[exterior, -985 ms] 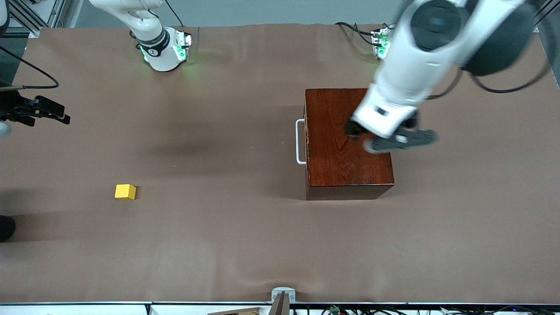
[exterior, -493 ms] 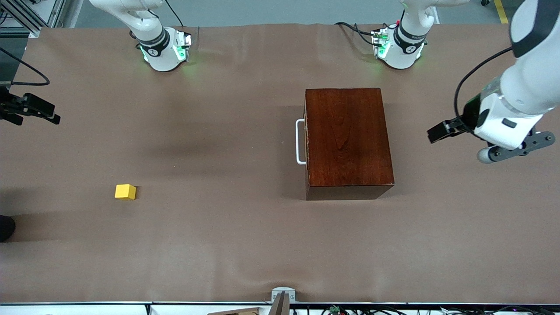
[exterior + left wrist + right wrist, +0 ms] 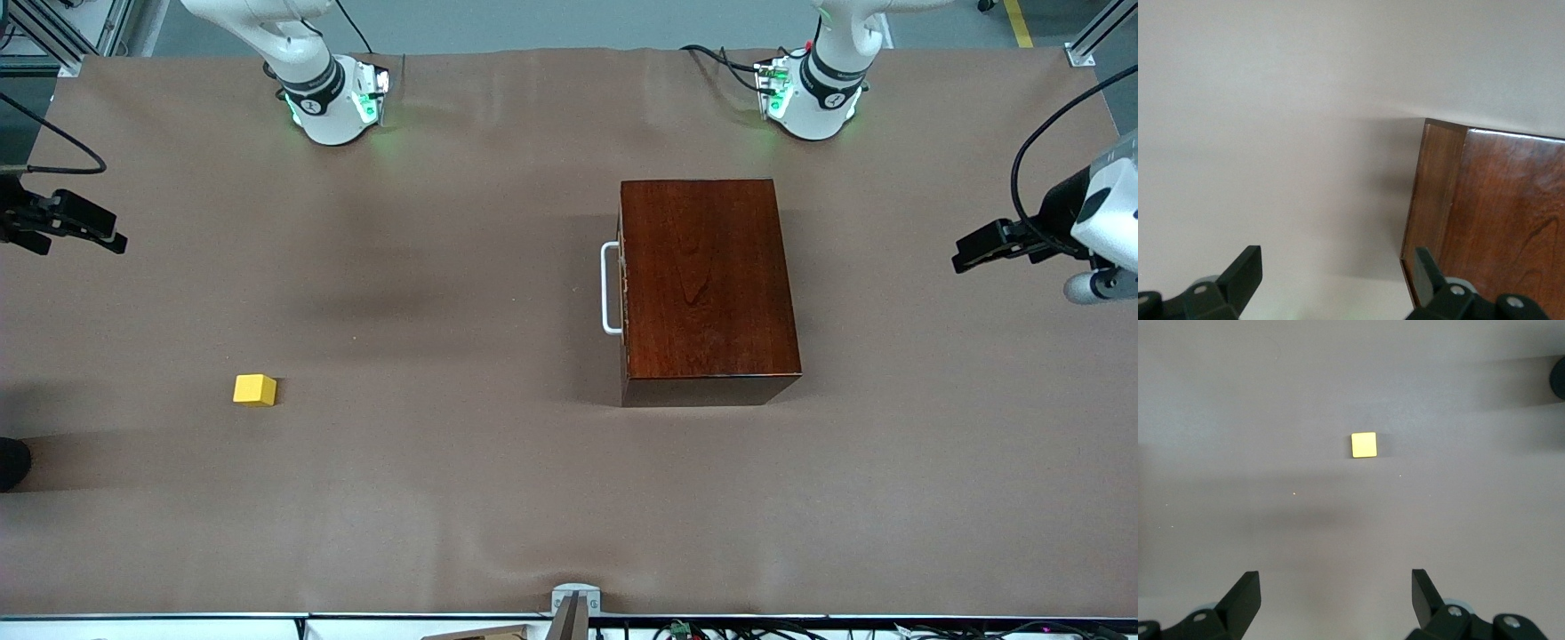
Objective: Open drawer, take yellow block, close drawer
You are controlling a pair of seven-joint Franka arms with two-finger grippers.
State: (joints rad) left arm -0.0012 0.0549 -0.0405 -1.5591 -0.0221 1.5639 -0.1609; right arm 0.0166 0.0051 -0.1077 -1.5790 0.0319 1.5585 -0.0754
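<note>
The drawer (image 3: 622, 289) is sitting shut inside its dark reddish-brown box (image 3: 707, 289), with only the white bar handle (image 3: 609, 289) showing on the side facing the right arm's end of the bench (image 3: 498, 498). The box is standing closer to the edge where the arm bases are mounted than to the front camera's edge, and toward the left arm's end.

The yellow block (image 3: 254, 389) is lying alone on the bare brown surface, well apart from the box, toward the right arm's end of the bench and nearer the front camera than the handle.

The left tool (image 3: 982, 248) is hanging in the air over the bench's left-arm end, clear of the box. In the left wrist view its fingers (image 3: 1245, 275) are standing wide apart with nothing between them, and a corner of the box is showing beneath.

The right tool (image 3: 84, 222) is hovering over the edge of the bench at the right arm's end. Its fingers (image 3: 1243, 597) are also spread wide and gripping nothing, and the block is showing on the surface below in the right wrist view.
</note>
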